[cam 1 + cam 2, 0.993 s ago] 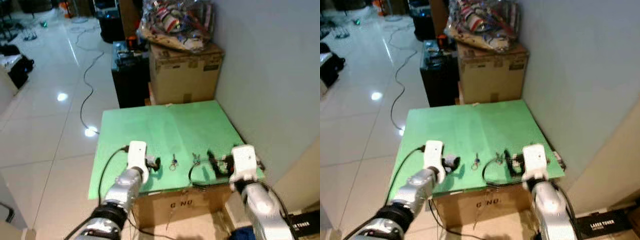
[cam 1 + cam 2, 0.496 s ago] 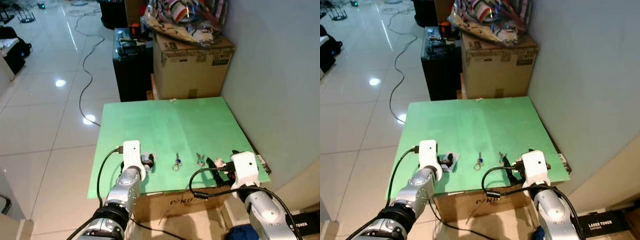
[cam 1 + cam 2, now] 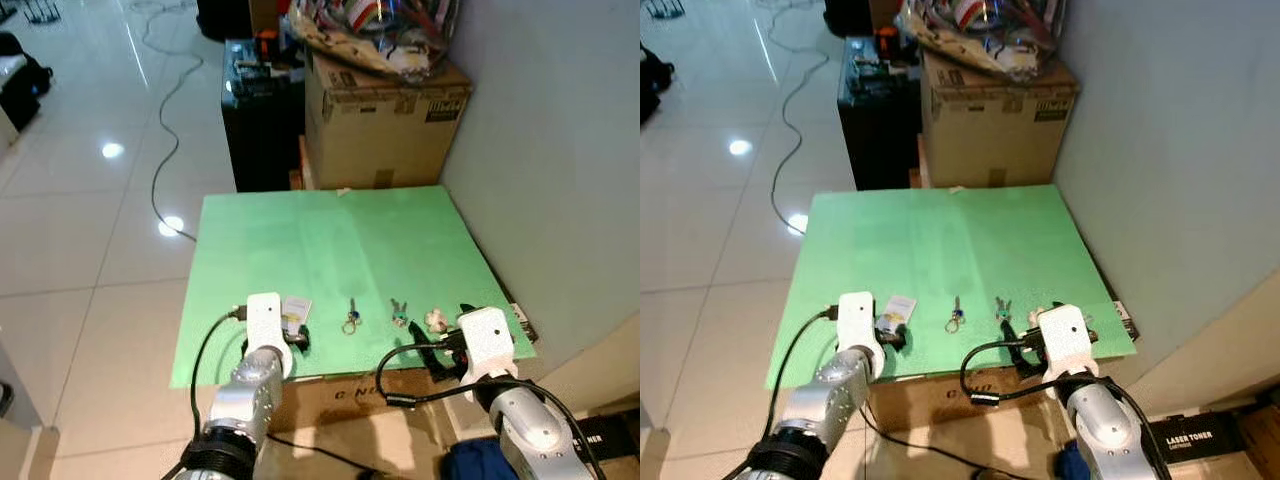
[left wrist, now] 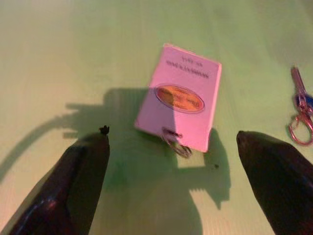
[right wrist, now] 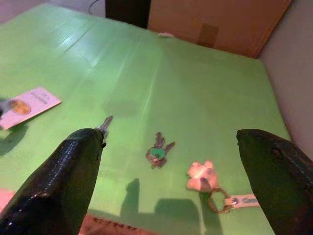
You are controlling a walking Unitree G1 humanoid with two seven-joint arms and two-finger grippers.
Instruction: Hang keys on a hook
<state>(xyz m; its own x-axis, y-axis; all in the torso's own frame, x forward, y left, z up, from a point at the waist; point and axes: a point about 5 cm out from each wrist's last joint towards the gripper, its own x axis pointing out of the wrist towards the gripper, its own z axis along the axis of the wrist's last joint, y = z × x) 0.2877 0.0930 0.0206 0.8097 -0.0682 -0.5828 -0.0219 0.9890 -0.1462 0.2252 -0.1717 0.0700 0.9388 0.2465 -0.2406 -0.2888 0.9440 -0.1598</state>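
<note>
I see a green board [image 3: 330, 260] lying on a low carton, both grippers at its near edge. Left gripper [image 4: 171, 183] hovers with fingers [image 4: 80, 181] spread wide, nothing between them; a pink tag [image 4: 181, 98] on a wire ring lies flat just ahead of it. Right gripper [image 5: 166, 191] likewise apart and empty. On the board in a row near the front: tag [image 3: 295, 309], a key with a blue head on a ring [image 3: 351, 316], a small bunch with a green head [image 3: 399, 314], then a pale pink charm [image 5: 201, 174] with a ring and strap, nearest the right gripper. All lie apart from one another and untouched. A black cable [image 3: 400, 375] loops from the right wrist across the board's front edge. Behind the board: a cardboard box [image 3: 385, 120] piled with wrapped clutter, a black case [image 3: 262, 110] beside it, a cord [image 3: 165, 130] trailing over glossy tiles. Grey wall [image 3: 560, 150] close on the right. I can't make out a hook.
</note>
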